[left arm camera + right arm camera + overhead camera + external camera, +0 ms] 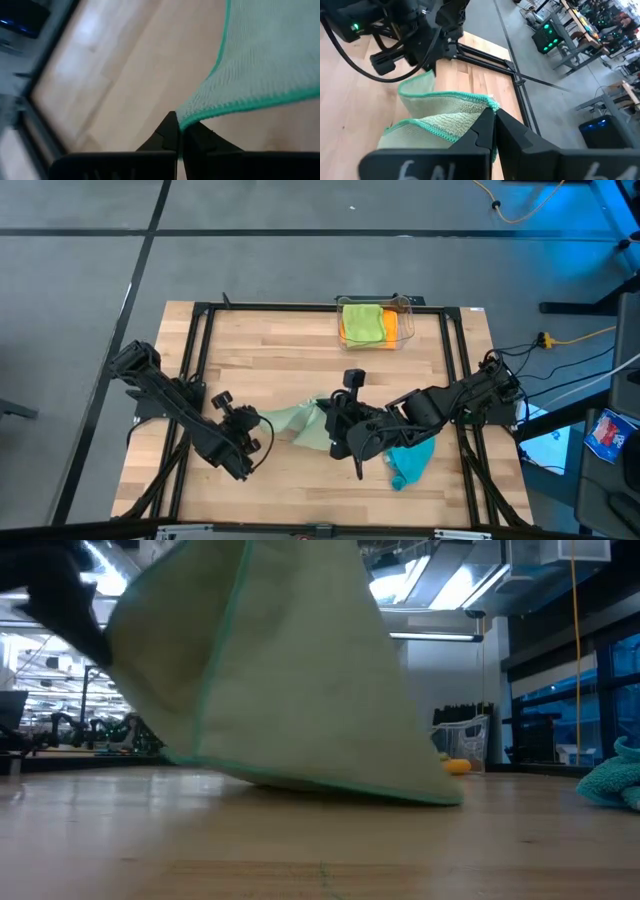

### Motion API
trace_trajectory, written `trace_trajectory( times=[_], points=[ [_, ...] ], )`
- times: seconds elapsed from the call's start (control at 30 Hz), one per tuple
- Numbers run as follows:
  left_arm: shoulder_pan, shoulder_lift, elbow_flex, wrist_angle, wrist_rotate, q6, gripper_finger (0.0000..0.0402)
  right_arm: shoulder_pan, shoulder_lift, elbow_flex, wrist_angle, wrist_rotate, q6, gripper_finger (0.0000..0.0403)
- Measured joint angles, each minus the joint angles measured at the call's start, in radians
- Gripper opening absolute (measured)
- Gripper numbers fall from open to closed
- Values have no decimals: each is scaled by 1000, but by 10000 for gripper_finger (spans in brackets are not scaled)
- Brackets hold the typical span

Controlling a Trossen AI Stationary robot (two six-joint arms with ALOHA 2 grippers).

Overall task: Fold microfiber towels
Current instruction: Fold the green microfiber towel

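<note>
Sage towel [305, 423] mid-table, stretched between left gripper [262, 423] and right gripper [335, 430] for folding | low: towel [290, 680] tented, lower hem touching table [320, 850] | left wrist: fingers [167, 136] pinch corner | right wrist: fingers [482, 131] clamp hem

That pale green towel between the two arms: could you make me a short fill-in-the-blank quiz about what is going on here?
1. Both pincers, the left pincer and the right pincer, are shut on the pale ____ towel.
2. The teal towel lies crumpled on the ____.
3. The orange towel and lime towel sit in a clear ____ at the table's far edge.

Missing words: green; table; bin
</note>
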Motion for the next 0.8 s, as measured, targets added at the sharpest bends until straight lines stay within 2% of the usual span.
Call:
trace_trajectory(
  times=[0.2, 0.5, 0.63, 0.8],
  points=[
    [0, -1, 168, -257, 0, -6, 0, 0, 0, 0, 0, 1, 13, 17],
    [14, -110, 363, -247, -65, 185, 0, -2, 0, 0, -8, 4, -17, 16],
    [27, -189, 402, -247, -23, 236, 0, -2, 0, 0, -35, 3, -18, 16],
    [47, -294, 404, -249, 24, 262, 0, 1, 0, 0, -150, 3, 20, 16]
  ],
)
